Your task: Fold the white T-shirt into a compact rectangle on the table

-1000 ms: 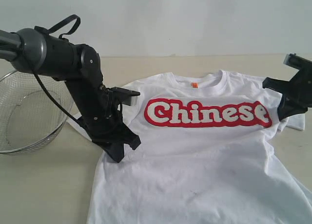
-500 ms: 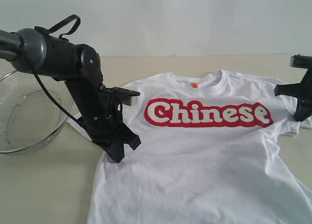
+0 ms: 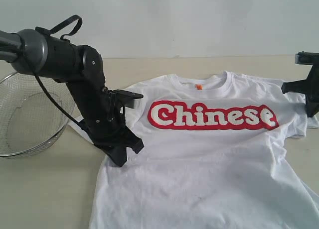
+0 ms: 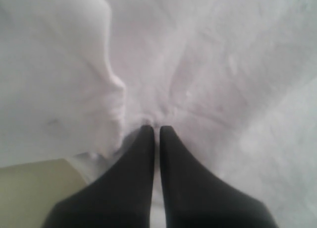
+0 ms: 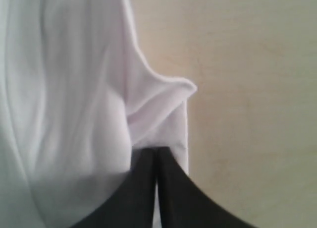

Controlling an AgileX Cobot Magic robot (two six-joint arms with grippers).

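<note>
The white T-shirt (image 3: 209, 159) lies face up on the table (image 3: 50, 189), its red "Chinese" lettering across the chest and the orange neck tag at the far side. My left gripper (image 3: 119, 158) is down at the shirt's left side below the sleeve. In the left wrist view it (image 4: 156, 128) is shut, with shirt cloth (image 4: 198, 64) puckered at the tips. My right gripper (image 3: 311, 109) is at the right sleeve near the frame edge. The right wrist view shows it (image 5: 157, 149) shut on the folded-up sleeve hem (image 5: 163, 96), beside bare table (image 5: 247, 89).
A round wire-mesh basket (image 3: 27, 114) stands at the left, close behind my left arm. The shirt's lower hem runs out of the exterior view at the bottom. A pale wall rises behind the table's far edge.
My right gripper has moved to the right and a little up with the sleeve, drawing that side of the shirt outward. The left arm has not moved.
</note>
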